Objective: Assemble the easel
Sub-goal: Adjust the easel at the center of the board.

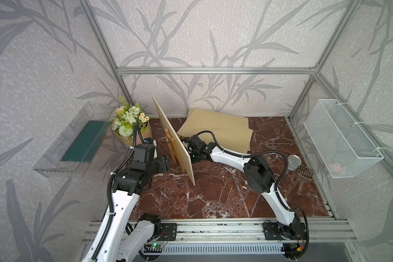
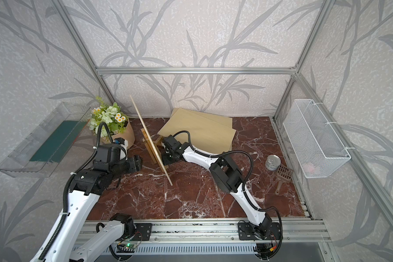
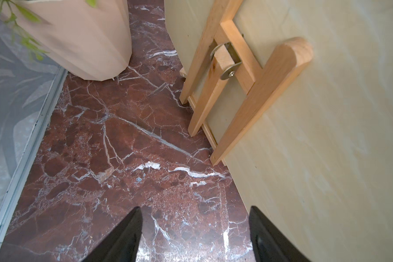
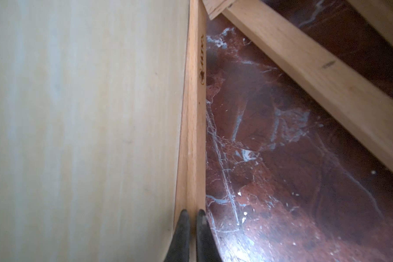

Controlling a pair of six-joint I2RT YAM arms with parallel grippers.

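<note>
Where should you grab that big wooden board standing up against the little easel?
Probably its thin top edge, coming down from above. The board stands nearly upright, leaning on the easel, so its flat faces are too wide to span. Only its thickness can be pinched, and the top edge is free.

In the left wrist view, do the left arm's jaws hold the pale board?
No: the jaws stand wide apart with only the marble tabletop between them, and the pale board stands beside them.
</note>
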